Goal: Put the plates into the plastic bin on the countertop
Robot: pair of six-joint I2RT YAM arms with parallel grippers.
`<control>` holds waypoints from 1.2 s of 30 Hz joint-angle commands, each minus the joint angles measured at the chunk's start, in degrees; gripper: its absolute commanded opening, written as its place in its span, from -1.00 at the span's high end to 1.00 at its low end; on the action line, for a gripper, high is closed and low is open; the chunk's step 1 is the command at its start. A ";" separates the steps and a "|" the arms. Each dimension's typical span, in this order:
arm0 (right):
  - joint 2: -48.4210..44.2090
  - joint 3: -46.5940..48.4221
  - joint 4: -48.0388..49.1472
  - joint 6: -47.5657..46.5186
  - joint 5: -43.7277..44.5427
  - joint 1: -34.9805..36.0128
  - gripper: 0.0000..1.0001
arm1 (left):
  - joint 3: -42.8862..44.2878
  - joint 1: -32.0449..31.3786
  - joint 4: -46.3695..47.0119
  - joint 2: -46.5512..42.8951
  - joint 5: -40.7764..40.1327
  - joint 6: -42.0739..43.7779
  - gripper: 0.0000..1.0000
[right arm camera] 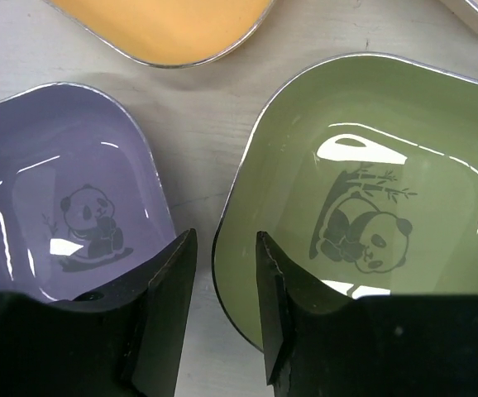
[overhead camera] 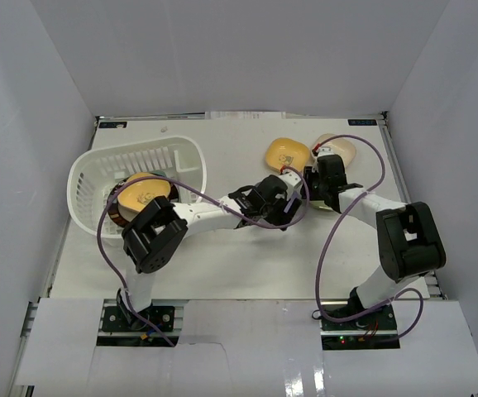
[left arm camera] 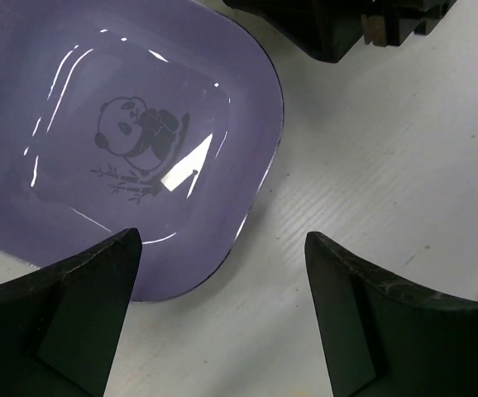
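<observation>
A purple plate (left arm camera: 123, 141) with a panda print lies on the white countertop (left arm camera: 388, 149). My left gripper (left arm camera: 222, 248) is open just above it, its left finger over the plate's near edge and its right finger over bare table. In the right wrist view the purple plate (right arm camera: 65, 198) and a green plate (right arm camera: 363, 190) lie side by side. My right gripper (right arm camera: 222, 240) is narrowly open and straddles the green plate's left rim. A yellow plate (overhead camera: 287, 153) and a cream plate (overhead camera: 338, 147) lie behind. The white plastic bin (overhead camera: 98, 169) at left holds a yellow plate (overhead camera: 144, 192) on a dark one.
Both grippers crowd together right of the table's middle (overhead camera: 284, 207), and the right gripper's black body (left arm camera: 338, 25) shows close beyond the purple plate. Pale walls enclose the table. A purple cable (overhead camera: 363, 198) loops over the right arm.
</observation>
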 commanded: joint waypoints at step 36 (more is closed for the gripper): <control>-47.63 -18.12 -2.87 7.58 1.39 2.49 0.85 | 4.73 -0.15 -11.78 -31.52 -13.59 2.94 1.00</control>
